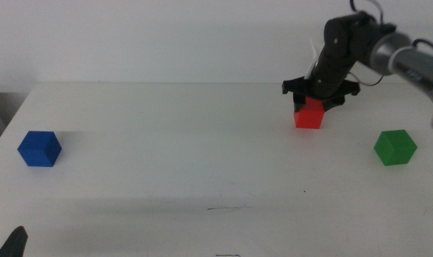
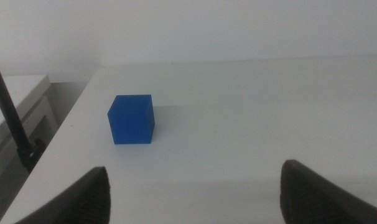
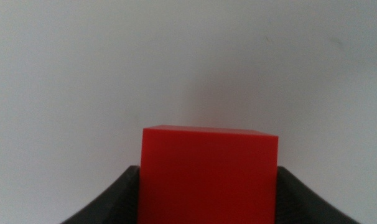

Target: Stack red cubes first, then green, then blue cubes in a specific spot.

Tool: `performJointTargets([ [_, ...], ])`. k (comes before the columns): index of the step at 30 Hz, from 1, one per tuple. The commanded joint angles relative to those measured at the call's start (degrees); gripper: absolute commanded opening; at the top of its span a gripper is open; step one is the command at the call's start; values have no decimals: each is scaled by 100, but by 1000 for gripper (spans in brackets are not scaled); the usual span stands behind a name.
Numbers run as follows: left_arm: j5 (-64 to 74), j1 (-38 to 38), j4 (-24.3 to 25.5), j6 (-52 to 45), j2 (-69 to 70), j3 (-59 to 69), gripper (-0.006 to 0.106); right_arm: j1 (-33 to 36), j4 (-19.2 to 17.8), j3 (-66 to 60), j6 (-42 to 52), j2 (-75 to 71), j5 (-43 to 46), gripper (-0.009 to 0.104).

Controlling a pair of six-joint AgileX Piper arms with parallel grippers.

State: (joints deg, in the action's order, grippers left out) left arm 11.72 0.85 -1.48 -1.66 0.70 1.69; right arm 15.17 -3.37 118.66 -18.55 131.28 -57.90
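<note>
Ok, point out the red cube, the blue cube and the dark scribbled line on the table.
red cube [image 1: 309, 118]: middle view, front face, below the right hand.
blue cube [image 2: 132, 119]: left wrist view, front face.
scribbled line [image 1: 227, 208]: middle view, its middle, near the table's front.

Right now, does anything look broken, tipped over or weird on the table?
No, nothing stands out. The red cube, green cube and blue cube sit flat and apart, undamaged. The right gripper is around the red cube; the left gripper waits open near the blue one.

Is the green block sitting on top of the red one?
No, in the middle view the green cube sits alone on the table, well to the side of the red cube, which is between the jaws of the right gripper.
</note>
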Motion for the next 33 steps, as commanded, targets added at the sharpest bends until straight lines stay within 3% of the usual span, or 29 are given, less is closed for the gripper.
performJointTargets([
  [1,-447,21,-66,9,145,-15,93,143,-176,-389,-226,-1072,226,-1],
  [6,-447,21,-66,9,145,-15,93,823,-761,-1936,-1158,-2257,724,-1],
  [10,-447,21,-66,9,145,-15,93,1618,-1126,-2456,-1872,-2605,786,-1],
  [18,-447,21,-66,9,145,-15,93,2633,-1116,-2462,-2943,-2366,701,-1],
  [33,-447,21,-66,9,145,-15,93,2981,-1076,-2462,-3341,-1629,825,-1],
])
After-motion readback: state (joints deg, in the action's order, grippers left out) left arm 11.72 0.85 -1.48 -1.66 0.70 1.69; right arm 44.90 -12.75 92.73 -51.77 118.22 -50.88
